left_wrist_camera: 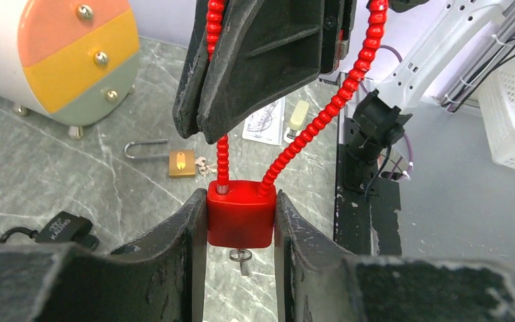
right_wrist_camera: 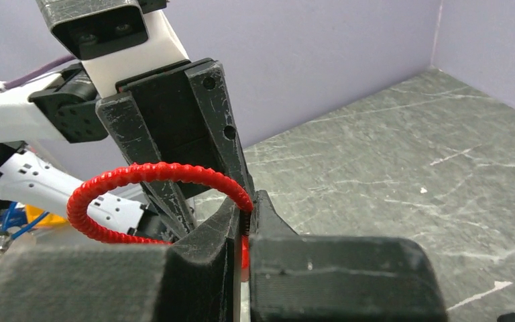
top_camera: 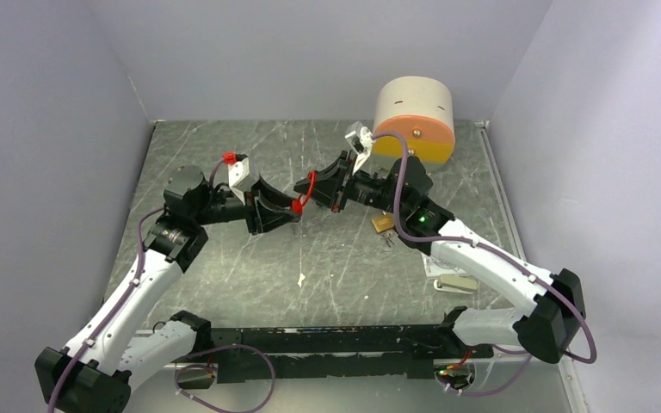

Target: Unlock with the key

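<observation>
Red padlock body [left_wrist_camera: 239,218] sits clamped in my left gripper [left_wrist_camera: 240,204]; my right gripper [right_wrist_camera: 248,209] pinches its cable [right_wrist_camera: 149,172]. A hard tug could dislodge the key [left_wrist_camera: 242,260].

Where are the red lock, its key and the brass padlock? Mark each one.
red lock [left_wrist_camera: 239,221]: left wrist view, centre of its body.
key [left_wrist_camera: 241,259]: left wrist view, metal stub under the red lock.
brass padlock [left_wrist_camera: 182,163]: left wrist view, centre of its brass body.
</observation>
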`<state>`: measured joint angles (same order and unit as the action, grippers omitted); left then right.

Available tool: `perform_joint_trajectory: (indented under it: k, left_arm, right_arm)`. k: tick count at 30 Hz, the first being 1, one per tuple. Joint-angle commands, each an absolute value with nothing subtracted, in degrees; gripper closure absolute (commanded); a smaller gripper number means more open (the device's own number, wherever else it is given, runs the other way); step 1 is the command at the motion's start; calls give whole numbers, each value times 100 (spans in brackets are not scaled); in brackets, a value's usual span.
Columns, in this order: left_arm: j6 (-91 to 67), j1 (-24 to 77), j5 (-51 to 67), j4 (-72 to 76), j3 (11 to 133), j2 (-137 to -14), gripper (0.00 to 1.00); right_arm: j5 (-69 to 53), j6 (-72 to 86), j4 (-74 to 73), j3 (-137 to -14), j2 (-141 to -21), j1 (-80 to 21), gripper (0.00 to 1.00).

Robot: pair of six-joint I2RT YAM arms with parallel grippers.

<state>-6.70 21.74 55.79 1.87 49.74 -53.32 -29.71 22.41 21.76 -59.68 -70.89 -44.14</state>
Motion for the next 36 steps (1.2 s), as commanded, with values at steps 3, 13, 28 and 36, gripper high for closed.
perform_joint_trajectory:
  k: [3,13,28,36]
  left_arm:
    - [-449,2039,5779,-1293,4755,-5426,98]
    - [-131,2039,6109,-1676,5103,-5817,98]
    - [-313,2039,5914,-2143,5189,-6350,98]
    - [-1169,2033,4210,-1992,4715,-5825,98]
  right_arm:
    - [-1976,1966,3163,-6046,-6688,-4367,100]
    - [-3033,2665,2925,-6843,-7646,-4404,100]
    - [-1707,1904,2938,-6195,-6903,-4368,100]
    - [-989,1731,919,-6352,-6990,-4234,89]
